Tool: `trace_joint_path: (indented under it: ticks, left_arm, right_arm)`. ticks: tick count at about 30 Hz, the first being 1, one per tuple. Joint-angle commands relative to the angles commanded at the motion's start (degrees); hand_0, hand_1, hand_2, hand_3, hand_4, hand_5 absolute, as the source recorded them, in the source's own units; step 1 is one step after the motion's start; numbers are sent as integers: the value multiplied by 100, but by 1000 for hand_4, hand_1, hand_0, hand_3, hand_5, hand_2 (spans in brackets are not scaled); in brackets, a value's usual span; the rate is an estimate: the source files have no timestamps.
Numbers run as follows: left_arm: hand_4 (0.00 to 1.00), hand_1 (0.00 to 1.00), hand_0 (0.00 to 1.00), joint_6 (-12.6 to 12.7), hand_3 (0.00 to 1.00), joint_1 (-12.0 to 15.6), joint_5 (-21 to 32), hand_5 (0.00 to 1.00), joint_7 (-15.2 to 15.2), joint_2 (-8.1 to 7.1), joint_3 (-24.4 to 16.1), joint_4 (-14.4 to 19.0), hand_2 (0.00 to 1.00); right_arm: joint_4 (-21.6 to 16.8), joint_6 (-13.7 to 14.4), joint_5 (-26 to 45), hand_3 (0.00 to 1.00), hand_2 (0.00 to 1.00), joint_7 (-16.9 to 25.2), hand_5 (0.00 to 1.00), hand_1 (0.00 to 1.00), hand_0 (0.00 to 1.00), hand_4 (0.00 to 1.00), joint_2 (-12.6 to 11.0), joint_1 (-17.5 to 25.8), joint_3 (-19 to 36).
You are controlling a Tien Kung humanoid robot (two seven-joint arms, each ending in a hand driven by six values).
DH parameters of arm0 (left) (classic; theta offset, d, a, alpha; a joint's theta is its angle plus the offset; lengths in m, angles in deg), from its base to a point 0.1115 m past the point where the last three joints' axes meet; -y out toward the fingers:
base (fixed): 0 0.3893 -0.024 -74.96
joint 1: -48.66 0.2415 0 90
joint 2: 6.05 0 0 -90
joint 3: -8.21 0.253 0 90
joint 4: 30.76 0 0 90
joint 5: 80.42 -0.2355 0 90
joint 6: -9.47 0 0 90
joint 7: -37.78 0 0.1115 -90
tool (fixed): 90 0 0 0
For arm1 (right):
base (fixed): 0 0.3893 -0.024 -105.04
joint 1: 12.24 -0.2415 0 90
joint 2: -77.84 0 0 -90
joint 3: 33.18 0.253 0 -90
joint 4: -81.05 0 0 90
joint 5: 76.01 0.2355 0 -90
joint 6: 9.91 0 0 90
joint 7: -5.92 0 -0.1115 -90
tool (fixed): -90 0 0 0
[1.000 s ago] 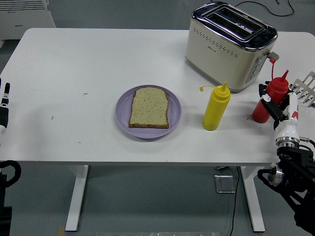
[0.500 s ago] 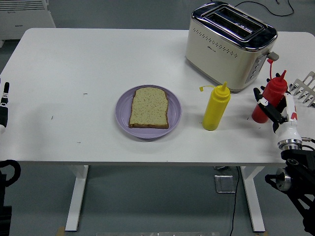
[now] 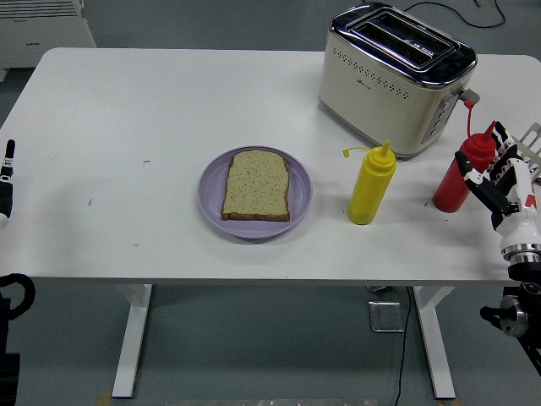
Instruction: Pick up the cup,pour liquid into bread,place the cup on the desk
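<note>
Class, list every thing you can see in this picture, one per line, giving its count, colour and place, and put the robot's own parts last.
white table: one, white, fills most of the view
cream and chrome two-slot toaster: one, far right of the table
round lilac plate: one, table centre
slice of brown bread: one, lying on the plate
yellow squeeze bottle: one, right of the plate, cap off on its tether
red squeeze bottle: one, near the right edge
metal rack: one, at the right edge, partly cut off
left hand: black and white, left edge
right hand: open, beside the red bottle
</note>
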Motion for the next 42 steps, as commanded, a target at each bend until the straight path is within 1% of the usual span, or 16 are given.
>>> trace_joint_path:
  ticks: [3,10,14,15,16,21,22,23,25,28,29,34,35,40,41,42]
  left_arm:
    - [567,744,787,-1,682,-9,-2,998,0,0,3,3,739]
    - [567,744,787,-4,682,-24,-9,998,0,0,6,4,739]
    - [567,744,787,-5,682,-25,-9,998,0,0,17,2,739]
    - [567,744,787,-4,682,-25,-8,998,0,0,17,1,739]
    - [567,744,787,-4,682,-24,-8,998,-1,0,17,1,738]
    - [567,744,787,-3,682,-22,-6,998,-2,0,25,-3,738]
    - [567,744,787,-3,682,-25,-7,998,-3,0,29,-3,738]
    - [567,744,786,-4,682,-26,-7,998,-3,0,30,-3,740]
    - [567,744,786,-4,682,-28,-8,998,-3,0,30,-4,740]
    - [567,744,786,-5,682,-29,-9,998,-3,0,31,-2,740]
    - [567,744,787,-5,682,-30,-9,998,-2,0,30,-1,740]
    - [567,744,787,-2,682,-21,-9,998,-1,0,35,-4,740]
    - [566,744,786,-2,682,-19,-9,998,-1,0,37,-4,740]
    - [566,744,786,-1,682,-9,-11,998,-1,0,52,-6,740]
    - [567,744,786,-2,682,-6,-11,998,0,0,57,-5,740]
    - [567,744,786,-2,682,-4,-11,998,0,0,59,-5,740]
  right_arm:
    - [-172,-75,10,998,976,-32,359,889,946,877,-68,186,245]
    - [-393,-174,103,998,962,-61,366,880,937,898,-151,524,766]
    - [-532,-319,241,998,962,-94,366,880,937,898,-179,664,1098]
    - [-592,-403,364,998,962,-120,366,880,937,898,-177,691,1226]
    - [-622,-448,435,994,940,-138,370,860,921,900,-173,699,1288]
    - [-779,-974,1486,994,940,-387,370,860,921,900,-104,673,1801]
    - [-775,-1116,1697,994,940,-479,370,860,921,900,-82,651,1920]
    - [-759,-1230,1940,930,905,-552,391,847,908,898,-64,635,2008]
    - [-709,-1432,2365,930,905,-693,391,847,908,898,-30,604,2161]
    - [-629,-1630,2956,930,905,-882,391,847,908,898,18,567,2347]
    - [-600,-1677,3136,938,901,-937,437,853,913,889,34,554,2398]
    - [-521,-1780,3687,938,901,-1075,437,853,913,889,54,526,2463]
    - [-509,-1799,3733,932,887,-1089,484,830,895,873,60,524,2463]
    - [-473,-1887,3820,932,887,-1172,484,830,895,873,89,528,2464]
    - [-468,-1909,3813,923,876,-1198,525,825,884,867,90,533,2464]
    - [-465,-1921,3809,923,876,-1213,525,825,884,867,90,536,2464]
